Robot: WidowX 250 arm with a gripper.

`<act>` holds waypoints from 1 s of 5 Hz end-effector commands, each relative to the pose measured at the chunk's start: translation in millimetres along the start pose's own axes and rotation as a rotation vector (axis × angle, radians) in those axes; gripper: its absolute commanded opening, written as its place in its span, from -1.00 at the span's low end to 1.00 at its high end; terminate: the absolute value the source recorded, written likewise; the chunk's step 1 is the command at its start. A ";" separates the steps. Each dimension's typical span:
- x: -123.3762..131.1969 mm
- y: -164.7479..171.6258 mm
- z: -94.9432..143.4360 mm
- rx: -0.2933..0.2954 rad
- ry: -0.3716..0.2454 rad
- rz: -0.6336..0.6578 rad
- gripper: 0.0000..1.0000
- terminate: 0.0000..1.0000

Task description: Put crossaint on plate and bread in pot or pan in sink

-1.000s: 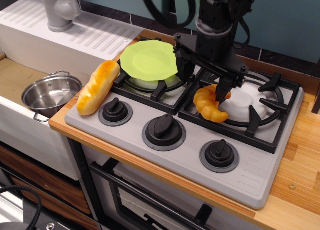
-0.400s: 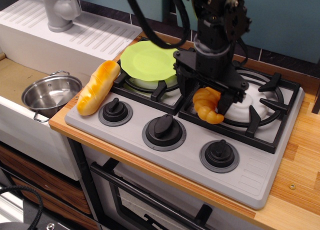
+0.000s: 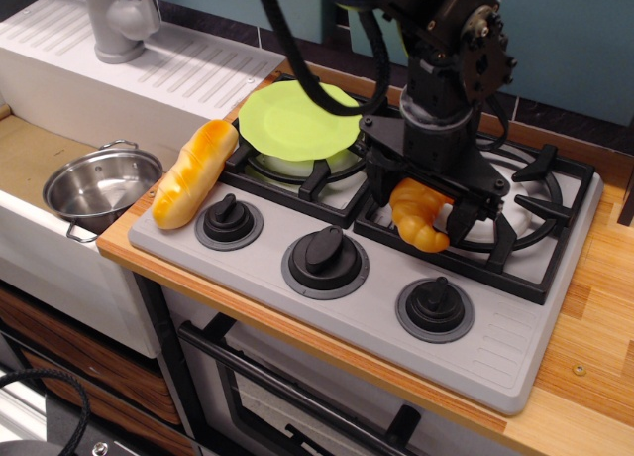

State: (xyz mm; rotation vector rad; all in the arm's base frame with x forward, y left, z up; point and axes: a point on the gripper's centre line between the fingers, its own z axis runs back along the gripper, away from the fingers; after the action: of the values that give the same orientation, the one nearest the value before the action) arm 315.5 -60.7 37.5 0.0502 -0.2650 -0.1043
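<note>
- Now the end effector (image 3: 424,200) has its jaws clamped on the croissant (image 3: 417,214), and the pastry is still on the right burner grate (image 3: 515,213).
- A second ago the jaws were only straddling it on the grate; since then they have closed and moved down, and the arm has shifted slightly right.
- So the pick looks not yet done, and I'd say lifting it comes next.
- The plate (image 3: 294,121) sits bare on the back-left burner, near the arm's left side.
- The bread (image 3: 193,173) lies untouched at the stove's left edge, beside the left knob (image 3: 227,217).
- The pot (image 3: 100,186) stands empty in the sink (image 3: 30,154), well apart from the arm.
- The grip seems to catch the croissant near its upper end, so it could swing or slip in transit.
</note>
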 end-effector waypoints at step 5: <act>20.9 25.8 48.6 -0.005 0.070 -0.115 -1.00 -1.00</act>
State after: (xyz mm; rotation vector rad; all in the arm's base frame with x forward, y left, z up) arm 314.1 -36.0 58.3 0.0639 -0.0851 -0.2307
